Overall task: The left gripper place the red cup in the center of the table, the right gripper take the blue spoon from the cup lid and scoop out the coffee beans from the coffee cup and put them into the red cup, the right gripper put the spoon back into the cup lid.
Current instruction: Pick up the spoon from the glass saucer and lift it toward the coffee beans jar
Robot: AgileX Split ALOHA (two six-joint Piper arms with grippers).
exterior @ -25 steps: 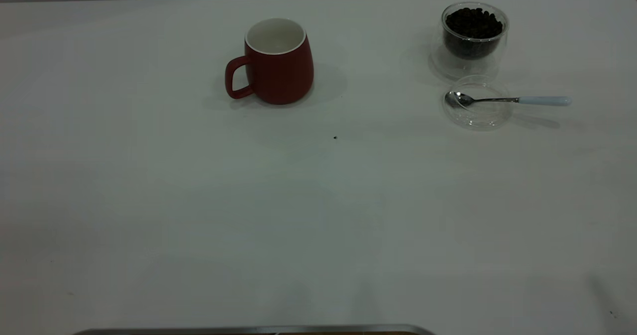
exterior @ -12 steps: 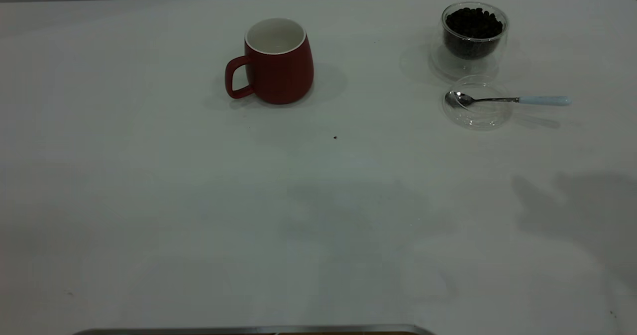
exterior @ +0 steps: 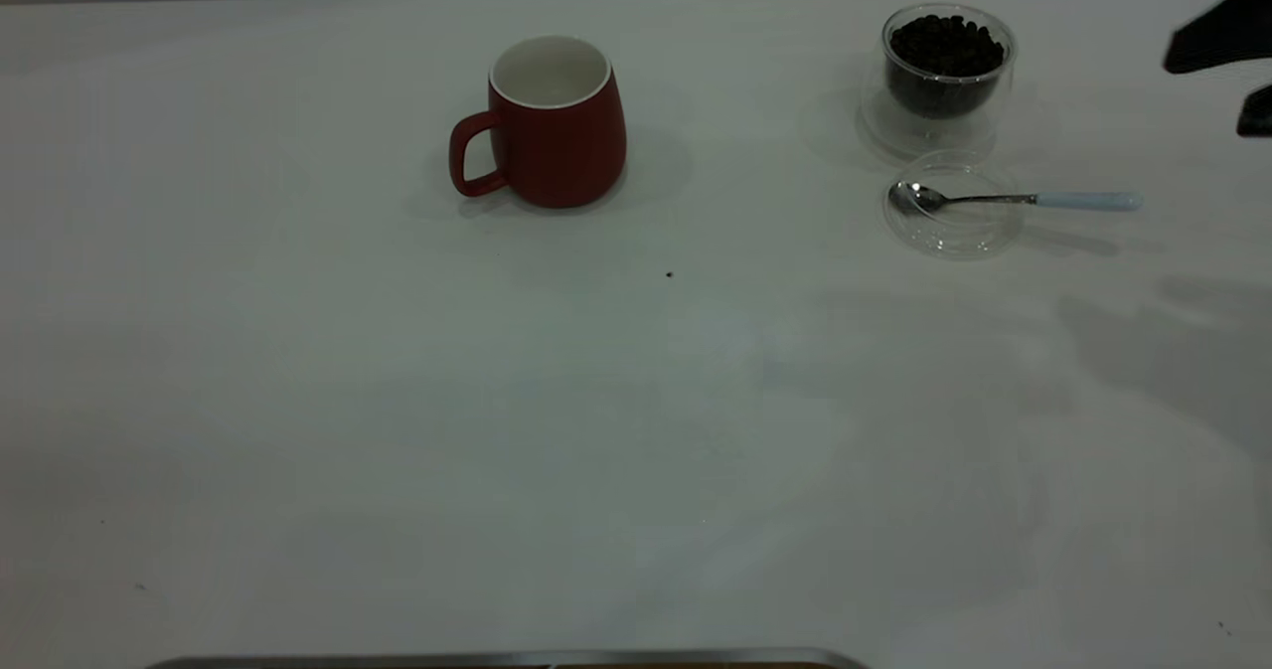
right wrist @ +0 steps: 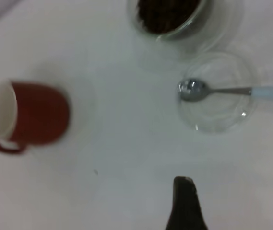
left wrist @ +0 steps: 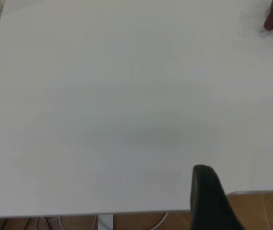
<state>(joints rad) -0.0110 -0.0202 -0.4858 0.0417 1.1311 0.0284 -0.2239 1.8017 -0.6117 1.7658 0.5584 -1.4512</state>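
The right gripper [exterior: 1227,48] pokes in at the exterior view's right edge, high above the far side of the table [exterior: 636,430], only dark bits of it in frame, and whether its fingers are wide or narrow cannot be told; its own wrist view shows a single dark fingertip [right wrist: 184,201]. Just beyond it, toward the table's middle, lies the spoon [exterior: 1024,199]: shiny bowl resting in the clear lid [exterior: 952,220], pale blue handle poking out over the rim straight toward the right arm's side, long axis running across the table. So the handle end is the near end for this arm, which looks the likely grasp. The glass cup [exterior: 939,73], full of dark beans [exterior: 944,45], sits just behind the lid. The red cup [exterior: 552,122] stands upright well off to the left, handle pointing away from the spoon, white inside and seemingly empty. It sits on the far side, but the left arm's placing step reads as done. The left gripper [left wrist: 213,201] hangs over bare table near its own edge, one finger visible, its jaws mostly open.
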